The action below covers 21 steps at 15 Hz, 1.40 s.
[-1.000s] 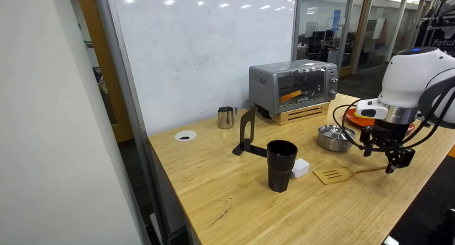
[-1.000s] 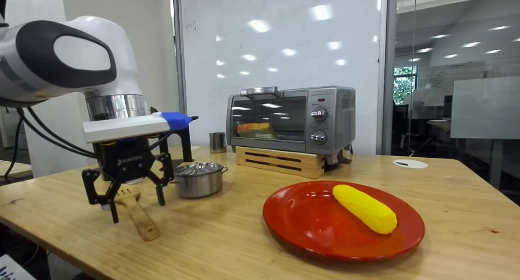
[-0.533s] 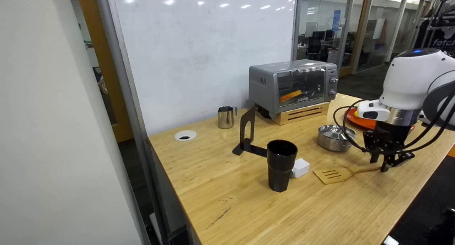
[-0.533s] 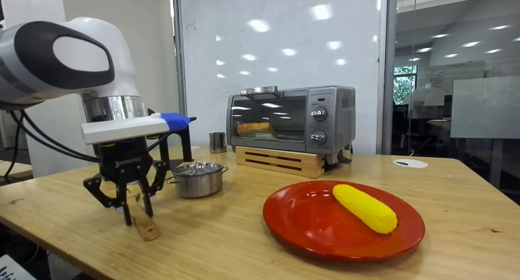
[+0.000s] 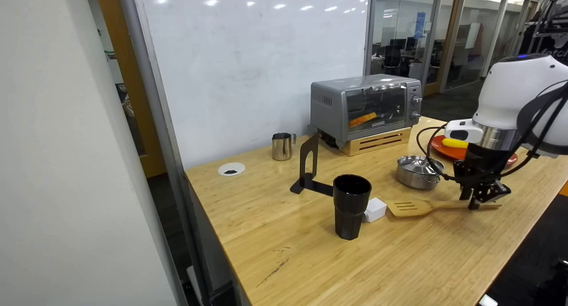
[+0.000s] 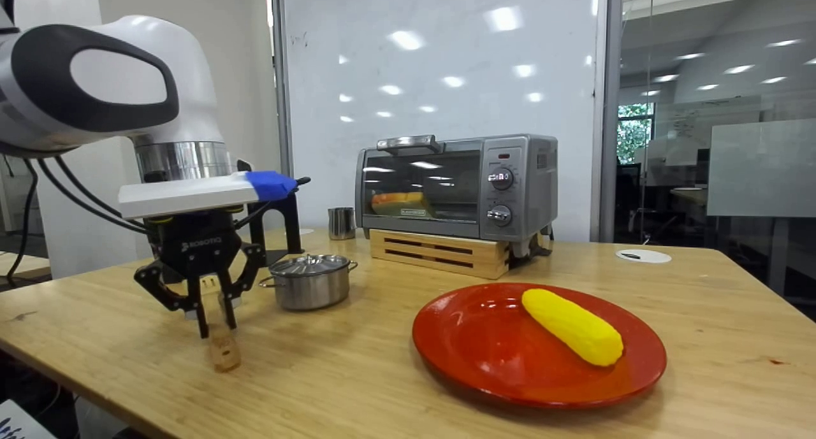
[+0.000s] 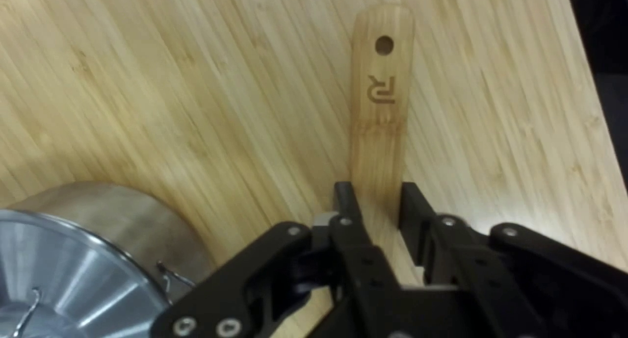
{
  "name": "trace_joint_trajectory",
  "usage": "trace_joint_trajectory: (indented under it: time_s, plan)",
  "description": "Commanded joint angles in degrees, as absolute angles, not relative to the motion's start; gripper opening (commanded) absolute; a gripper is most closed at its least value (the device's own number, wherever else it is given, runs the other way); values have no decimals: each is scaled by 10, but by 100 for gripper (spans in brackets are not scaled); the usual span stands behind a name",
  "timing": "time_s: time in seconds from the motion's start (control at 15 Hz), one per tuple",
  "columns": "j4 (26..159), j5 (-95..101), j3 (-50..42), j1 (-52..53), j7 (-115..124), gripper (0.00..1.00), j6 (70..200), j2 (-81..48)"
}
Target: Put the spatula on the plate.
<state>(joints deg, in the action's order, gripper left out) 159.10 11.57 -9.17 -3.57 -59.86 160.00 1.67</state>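
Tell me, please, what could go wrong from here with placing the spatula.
The jaws are closed on the spatula, away from its slotted head, so it may twist or droop. It might clip the lidded pot nearby. The yellow corn-like item on the plate could be knocked, or leave the spatula lying tilted.

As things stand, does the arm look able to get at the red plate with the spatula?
Likely yes: the gripper holds the spatula by its handle, and in both exterior views the lidded pot stands to the side of the direct line to the plate.
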Motion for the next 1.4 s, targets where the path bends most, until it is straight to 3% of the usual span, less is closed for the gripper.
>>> trace_joint_trajectory:
  time_s: [0.0, 0.87, 1.33]
  plan:
    - [1588, 31, -80, -33, -599, 6, 1525, 89]
    - [1589, -4, -136, -66, -316, 6, 1387, 332]
    - [1539, -17, -210, -106, -208, 6, 1445, 244]
